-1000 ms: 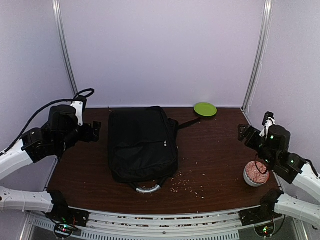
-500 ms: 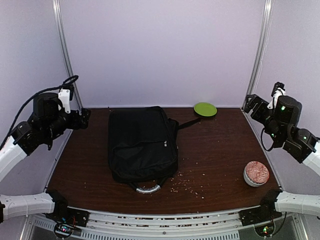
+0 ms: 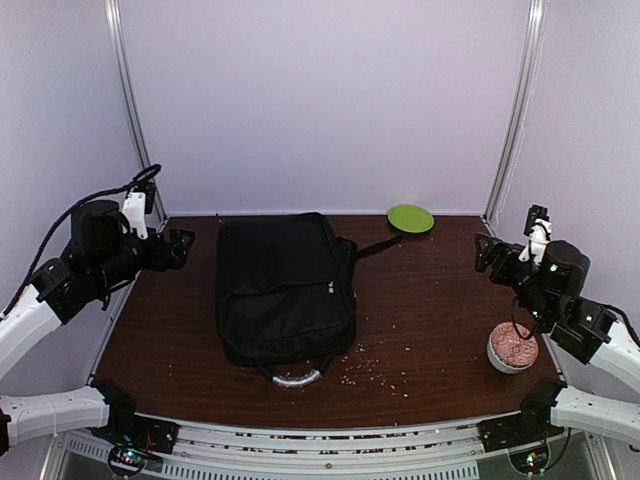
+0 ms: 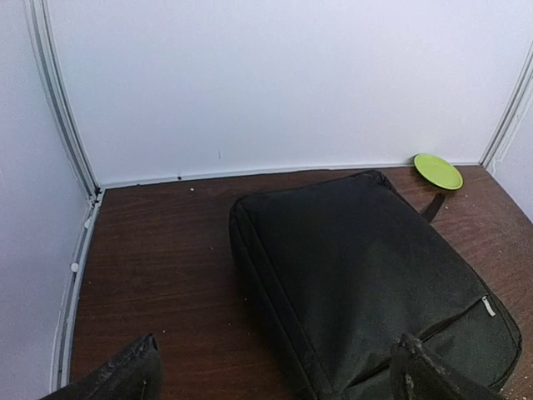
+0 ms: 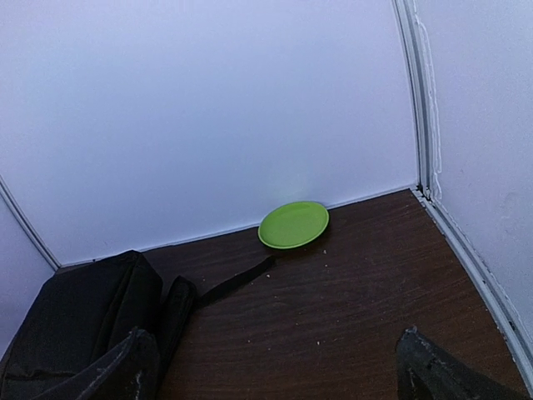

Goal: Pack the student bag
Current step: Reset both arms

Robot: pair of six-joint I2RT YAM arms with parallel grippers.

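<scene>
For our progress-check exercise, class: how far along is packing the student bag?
Done: nothing visibly; the student bag lies flat, apparently closed, contents hidden. In hand: nothing; the left hand and right hand hang open, apart from the bag. Left: seemingly the whole job; a green plate and patterned bowl sit nearby.

This is a robotics lab test cell. Plain pale wall panels [image 3: 320, 100] close the left, far and right sides, joined by bare metal posts [image 3: 517, 110] at the far corners. A dark wooden table [image 3: 440, 300] fills it, and a slotted metal rail [image 3: 320, 440] along the near edge carries the left arm base [image 3: 125, 412] and right arm base [image 3: 520, 415], with small lit indicator lights [image 3: 527, 462].
</scene>
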